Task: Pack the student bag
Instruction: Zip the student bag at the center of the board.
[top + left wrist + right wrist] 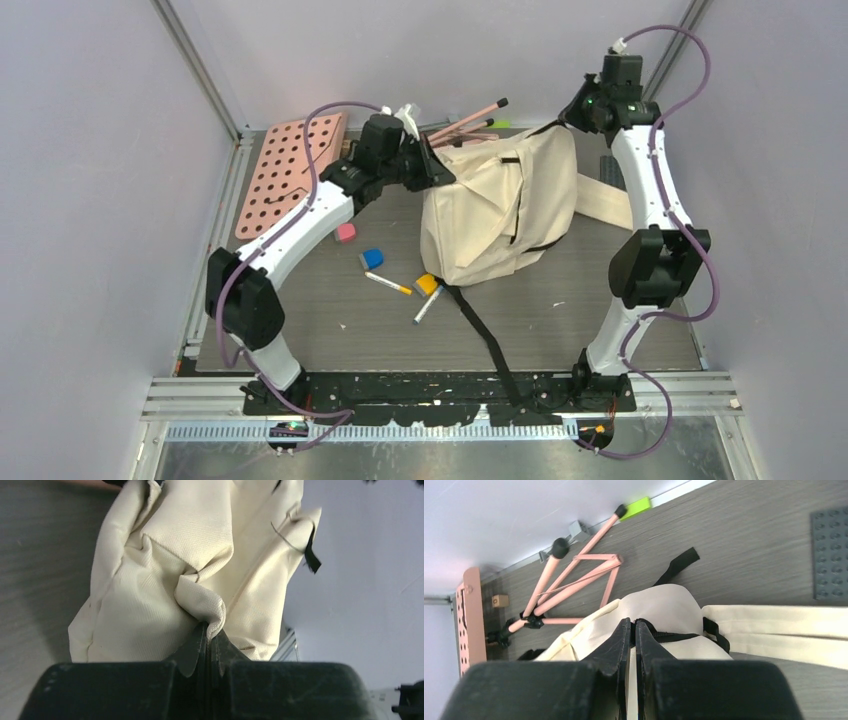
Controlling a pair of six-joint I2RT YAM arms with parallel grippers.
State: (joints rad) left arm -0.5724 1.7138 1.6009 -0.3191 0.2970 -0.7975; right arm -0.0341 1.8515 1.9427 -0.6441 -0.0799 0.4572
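Note:
The student bag point(500, 205), cream cloth with black zippers and straps, is held up off the table's middle by both arms. My left gripper point(437, 170) is at its left upper corner. In the left wrist view that gripper point(212, 629) is shut on a pinched fold of the bag's cream cloth point(200, 597). My right gripper point(568, 122) is at the bag's far right top. In the right wrist view it point(633, 623) is shut on the black zipper line point(674, 636) at the bag's top edge point(664, 605).
A pink perforated board point(290, 170) lies at the back left and a pink folding stand point(470, 120) behind the bag. A pink eraser point(346, 232), blue block point(371, 259), orange block point(427, 284) and two markers point(388, 284) lie in front. A black strap point(485, 335) trails forward.

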